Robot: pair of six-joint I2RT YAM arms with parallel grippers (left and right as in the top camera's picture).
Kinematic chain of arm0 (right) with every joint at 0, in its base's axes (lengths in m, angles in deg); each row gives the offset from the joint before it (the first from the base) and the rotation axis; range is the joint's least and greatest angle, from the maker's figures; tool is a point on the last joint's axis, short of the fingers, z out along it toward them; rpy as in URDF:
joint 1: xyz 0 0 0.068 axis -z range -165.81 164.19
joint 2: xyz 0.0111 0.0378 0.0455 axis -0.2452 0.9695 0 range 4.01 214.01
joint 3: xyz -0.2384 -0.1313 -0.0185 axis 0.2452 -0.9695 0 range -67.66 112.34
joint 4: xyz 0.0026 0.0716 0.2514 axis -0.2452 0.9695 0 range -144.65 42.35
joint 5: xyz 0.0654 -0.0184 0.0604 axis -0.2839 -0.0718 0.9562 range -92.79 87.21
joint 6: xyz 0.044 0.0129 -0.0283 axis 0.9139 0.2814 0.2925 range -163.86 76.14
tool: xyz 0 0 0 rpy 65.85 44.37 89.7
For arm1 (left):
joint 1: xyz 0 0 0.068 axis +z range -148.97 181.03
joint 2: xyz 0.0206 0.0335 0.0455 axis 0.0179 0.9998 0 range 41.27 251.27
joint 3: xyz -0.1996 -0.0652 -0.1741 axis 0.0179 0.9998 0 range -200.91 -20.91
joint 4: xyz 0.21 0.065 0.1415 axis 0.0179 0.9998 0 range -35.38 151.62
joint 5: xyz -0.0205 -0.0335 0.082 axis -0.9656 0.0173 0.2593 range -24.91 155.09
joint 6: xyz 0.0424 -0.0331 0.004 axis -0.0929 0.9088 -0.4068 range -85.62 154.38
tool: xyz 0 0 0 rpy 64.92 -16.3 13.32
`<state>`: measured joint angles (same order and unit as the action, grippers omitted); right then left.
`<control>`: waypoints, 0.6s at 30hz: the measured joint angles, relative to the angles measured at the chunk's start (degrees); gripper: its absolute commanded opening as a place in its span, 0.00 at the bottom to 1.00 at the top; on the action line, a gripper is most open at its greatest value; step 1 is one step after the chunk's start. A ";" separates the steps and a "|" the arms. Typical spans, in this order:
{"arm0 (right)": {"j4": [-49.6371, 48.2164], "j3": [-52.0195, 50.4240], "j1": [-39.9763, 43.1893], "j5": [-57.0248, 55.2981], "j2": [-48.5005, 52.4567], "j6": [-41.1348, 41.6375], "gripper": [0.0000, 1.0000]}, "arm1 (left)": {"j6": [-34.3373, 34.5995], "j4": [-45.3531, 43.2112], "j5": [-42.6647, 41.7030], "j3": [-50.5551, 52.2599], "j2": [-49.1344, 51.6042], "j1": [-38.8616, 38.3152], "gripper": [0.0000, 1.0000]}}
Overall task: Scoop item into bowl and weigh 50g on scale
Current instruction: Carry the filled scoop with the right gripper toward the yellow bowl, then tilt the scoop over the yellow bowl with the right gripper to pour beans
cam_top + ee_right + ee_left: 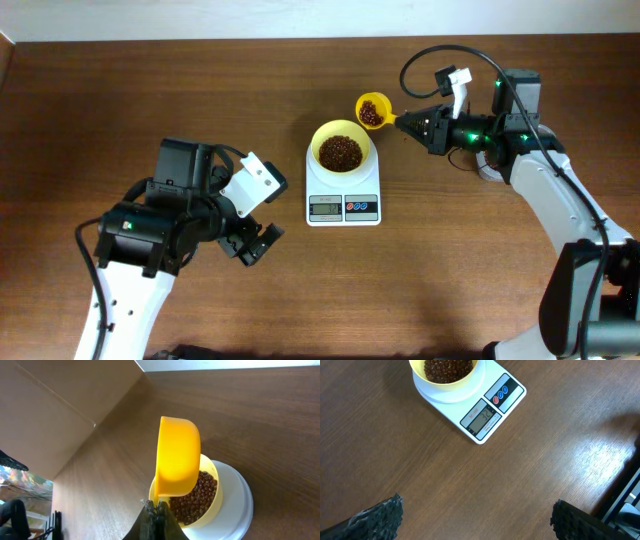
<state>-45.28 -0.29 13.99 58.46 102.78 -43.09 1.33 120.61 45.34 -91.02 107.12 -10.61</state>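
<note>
I have the right hand [403,122] clamped shut on the handle of the yellow scoop [372,110], out at the far right of the scene. From overhead the scoop's cup faces up with a small heap of beans inside it, and it sits just off the far right rim of the bowl [317,148]. In the right wrist view the hand [155,512] pinches the thin handle between closed fingers, and the scoop [177,455] hangs over the far edge of the bowl [214,508]; I cannot tell whether they touch.

The bowl stands centred on the round platform of the scale [343,190], in the middle of the desk [150,90]. Beans [341,152] fill much of it, dark and glossy. The left wrist view shows the same beans [447,367], the bowl's wall [445,386] and the scale [512,397] with its lit display; I cannot read the digits with confidence.

My left hand [254,244] hovers at the near left of the scale, well apart from it, fingers spread wide and holding nothing. Its pads [377,519] frame bare desk.
</note>
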 measured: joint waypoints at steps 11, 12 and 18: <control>-0.85 0.00 -8.55 -13.27 0.00 -3.98 0.04 | 0.00 0.00 0.00 0.00 0.00 0.00 0.99; -0.83 0.00 -8.63 -14.34 0.00 -5.11 0.04 | 0.00 0.00 0.00 0.00 0.00 0.00 0.99; -0.85 0.00 -9.03 -16.46 0.00 -7.19 0.04 | 0.02 0.00 0.00 0.00 0.00 0.00 0.99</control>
<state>-46.13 -0.29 4.96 42.00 102.78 -50.28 1.35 120.61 45.34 -91.02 107.12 -10.61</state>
